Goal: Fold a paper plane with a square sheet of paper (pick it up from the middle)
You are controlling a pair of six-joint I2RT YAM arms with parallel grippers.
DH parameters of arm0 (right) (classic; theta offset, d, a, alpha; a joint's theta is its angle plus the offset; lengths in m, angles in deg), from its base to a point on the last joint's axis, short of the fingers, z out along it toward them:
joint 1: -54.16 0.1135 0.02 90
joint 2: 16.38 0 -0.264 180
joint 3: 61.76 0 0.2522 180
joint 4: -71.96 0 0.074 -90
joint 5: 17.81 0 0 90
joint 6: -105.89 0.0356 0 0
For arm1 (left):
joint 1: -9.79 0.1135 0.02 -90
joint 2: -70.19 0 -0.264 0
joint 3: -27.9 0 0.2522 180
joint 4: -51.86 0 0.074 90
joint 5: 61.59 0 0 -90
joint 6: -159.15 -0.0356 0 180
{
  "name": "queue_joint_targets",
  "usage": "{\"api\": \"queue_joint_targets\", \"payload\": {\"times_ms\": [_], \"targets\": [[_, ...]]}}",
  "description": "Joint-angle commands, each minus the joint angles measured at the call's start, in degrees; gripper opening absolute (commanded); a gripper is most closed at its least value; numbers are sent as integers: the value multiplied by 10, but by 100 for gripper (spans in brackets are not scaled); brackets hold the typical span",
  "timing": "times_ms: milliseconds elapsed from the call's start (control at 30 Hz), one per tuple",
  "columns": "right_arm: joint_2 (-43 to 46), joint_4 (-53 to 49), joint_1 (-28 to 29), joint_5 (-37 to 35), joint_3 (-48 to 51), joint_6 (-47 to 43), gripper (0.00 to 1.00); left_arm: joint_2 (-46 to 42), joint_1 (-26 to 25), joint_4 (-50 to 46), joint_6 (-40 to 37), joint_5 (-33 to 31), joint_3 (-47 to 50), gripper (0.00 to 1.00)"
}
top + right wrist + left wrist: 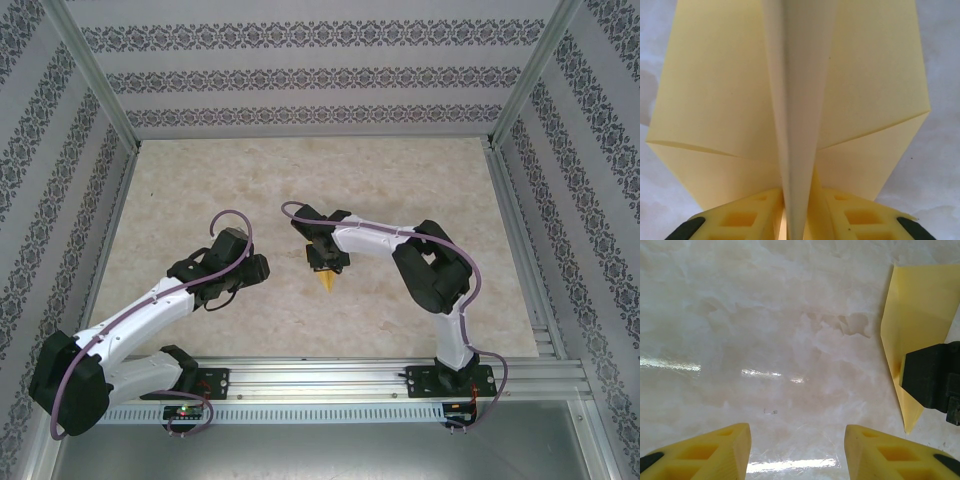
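The yellow sheet is folded into a paper plane (327, 282) that lies on the marble table near its middle, nose toward the arms. My right gripper (325, 262) is on top of it. In the right wrist view the plane's (720, 100) raised central keel stands between my right gripper's (799, 212) yellow fingers. They are slightly open, with a thin gap beside the keel. My left gripper (257, 268) hovers to the left of the plane, open and empty (797, 440). Its view catches the plane's wing (915, 315) at the right edge, under the right gripper's black body (930, 375).
The marble tabletop (200, 190) is walled by patterned panels and aluminium posts (95, 70). A metal rail (330, 375) runs along the near edge under both arm bases.
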Motion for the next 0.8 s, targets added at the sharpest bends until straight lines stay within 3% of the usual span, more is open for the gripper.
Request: {"api": "queue_joint_targets", "payload": {"times_ms": [0,267,400,500,600,767], "targets": [[-36,-17,4,-6,-3,13,31,-4,8,-12,1,-10,3,53],[71,-85,9,-70,-77,-7,49,-13,8,-28,-16,-41,-14,54],[136,-101,10,-102,-86,-15,68,-27,8,-36,-24,-65,-20,56],[204,-107,17,-179,-69,-21,71,-39,8,-44,-31,-89,-25,59],[297,-89,17,-293,-13,-26,74,-57,9,-53,-44,-124,-27,69],[466,31,-42,-433,179,-30,96,-89,8,-55,-75,-225,-18,93]]}}
